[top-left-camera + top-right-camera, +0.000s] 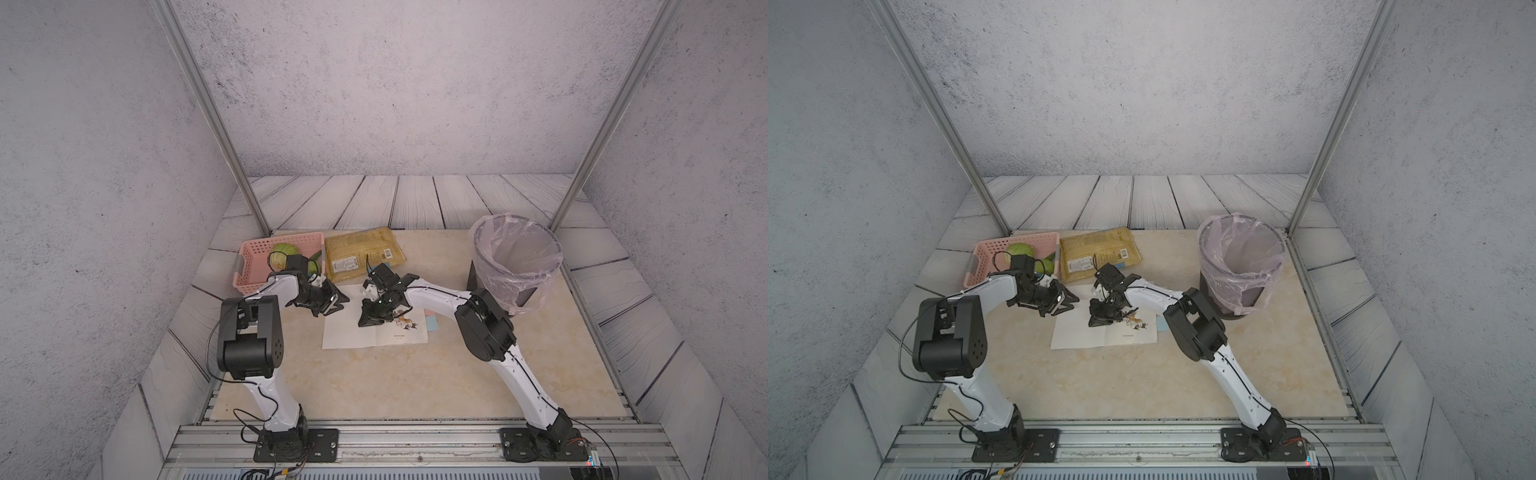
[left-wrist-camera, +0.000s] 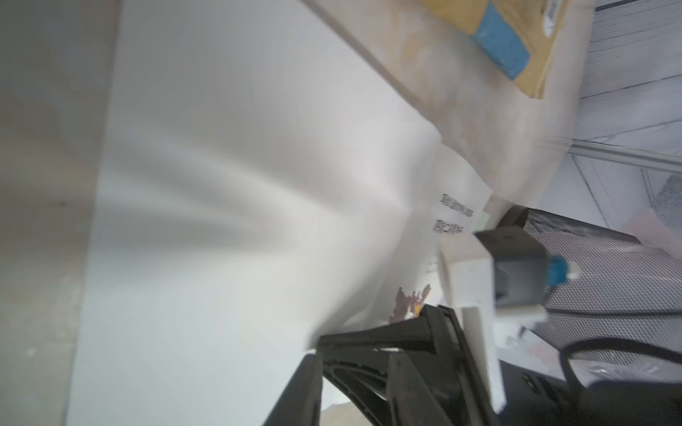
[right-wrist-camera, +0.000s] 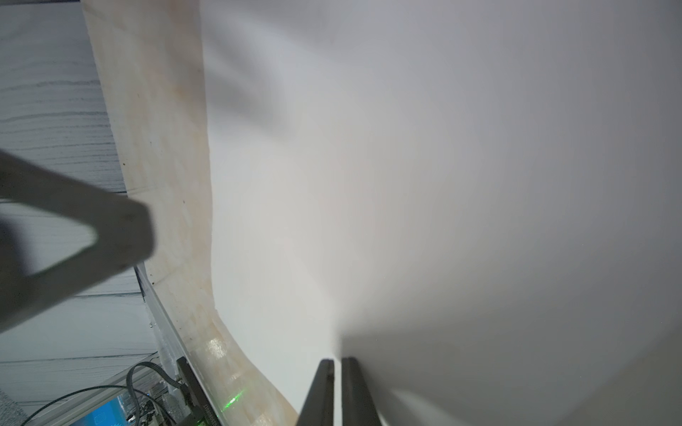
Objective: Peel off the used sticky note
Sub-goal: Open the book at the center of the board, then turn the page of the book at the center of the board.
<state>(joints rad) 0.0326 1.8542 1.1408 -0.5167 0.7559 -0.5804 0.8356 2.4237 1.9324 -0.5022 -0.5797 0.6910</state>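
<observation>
At right wrist only; right end effector [image 3: 337, 360] tight on white page [image 3: 443, 184]

Front half of table [image 1: 374, 386]: bare and open from the rail up to the booklet [image 1: 353, 337], between both arms.
Back left: basket [image 1: 254, 272] and packet [image 1: 361, 249] just beside each other, no lane between.
Back right: bin [image 1: 494, 282], tall, with the right elbow [image 1: 484, 326] close in front.
Open strip between packet and bin, running back to the planks.
Centre crowded: left gripper [image 1: 343, 301] and right gripper [image 1: 368, 322] near each other over the booklet's far-left part, narrow gap.
Page [image 3: 406, 184], under the right gripper, lies nearly flat and blocks nothing.
Posts [image 1: 232, 141] at the back corners.
</observation>
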